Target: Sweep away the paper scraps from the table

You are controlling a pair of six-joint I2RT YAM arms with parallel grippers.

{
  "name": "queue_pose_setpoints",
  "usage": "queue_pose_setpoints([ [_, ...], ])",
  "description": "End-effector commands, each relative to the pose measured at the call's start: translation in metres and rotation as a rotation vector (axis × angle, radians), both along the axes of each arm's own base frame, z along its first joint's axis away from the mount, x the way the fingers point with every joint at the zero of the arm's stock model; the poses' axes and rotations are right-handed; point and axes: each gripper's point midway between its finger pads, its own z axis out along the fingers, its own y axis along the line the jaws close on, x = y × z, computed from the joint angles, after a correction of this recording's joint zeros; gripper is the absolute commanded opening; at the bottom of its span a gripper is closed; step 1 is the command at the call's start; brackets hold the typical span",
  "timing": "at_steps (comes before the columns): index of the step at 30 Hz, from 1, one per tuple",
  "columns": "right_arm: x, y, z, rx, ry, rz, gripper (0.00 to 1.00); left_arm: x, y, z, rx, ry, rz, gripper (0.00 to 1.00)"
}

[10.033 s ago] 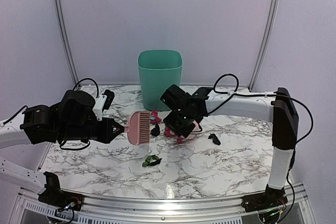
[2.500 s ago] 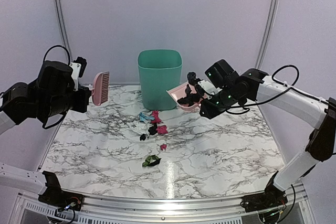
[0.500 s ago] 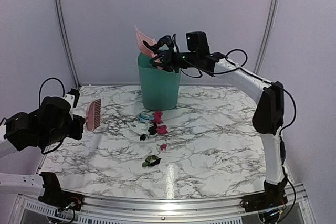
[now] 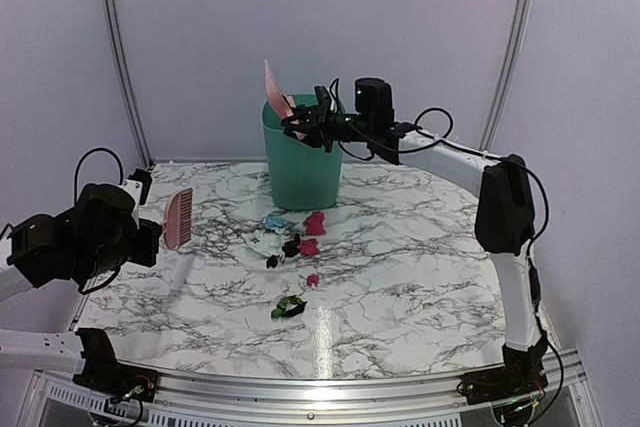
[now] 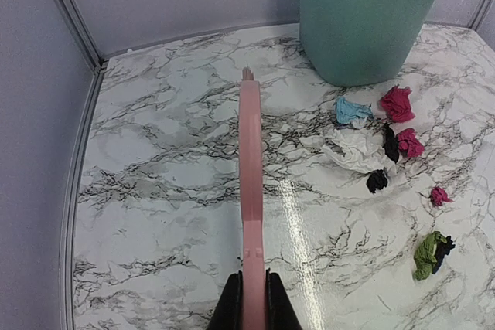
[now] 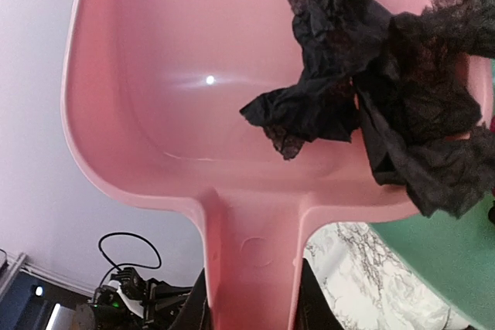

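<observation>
The right gripper (image 6: 251, 303) clamps the handle of the pink dustpan (image 6: 155, 75), which is tipped steeply over the green bin (image 4: 300, 162) at upper centre, with black paper (image 6: 371, 106) inside. The left gripper (image 5: 251, 311) clenches the pink brush (image 5: 250, 183). More paper scraps (image 4: 308, 245) lie mid-frame on the marble table (image 4: 430, 267).

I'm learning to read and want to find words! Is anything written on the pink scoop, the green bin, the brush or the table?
None: no word, number, label or sign can be read in any view. The pink dustpan, the green bin, the pink brush and the marble table are all plain.
</observation>
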Motion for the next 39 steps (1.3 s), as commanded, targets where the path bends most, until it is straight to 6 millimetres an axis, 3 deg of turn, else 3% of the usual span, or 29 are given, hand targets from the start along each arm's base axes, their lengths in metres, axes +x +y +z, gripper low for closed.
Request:
queue_pose_setpoints([
  [1,0.004,-0.002,0.021,0.158,0.039,0.038,0.0,0.002,0.0,0.004,-0.017,-0.023,0.008,0.0],
  [12,0.005,0.0,0.046,0.373,0.136,0.104,0.0,0.003,0.001,0.004,-0.01,-0.025,0.012,0.0],
  [23,0.002,-0.009,0.059,0.488,0.191,0.116,0.0,0.003,0.003,0.005,-0.013,-0.029,0.024,0.0],
  [31,-0.011,-0.013,0.083,0.492,0.175,0.154,0.0,0.003,0.001,0.011,-0.031,-0.038,0.012,0.0],
  [34,-0.018,-0.012,0.089,0.427,0.132,0.156,0.0,0.005,-0.02,0.032,-0.115,-0.041,-0.044,0.0],
  [39,-0.031,-0.015,0.096,0.349,0.062,0.17,0.0,0.017,-0.083,0.075,-0.266,-0.024,-0.205,0.0],
])
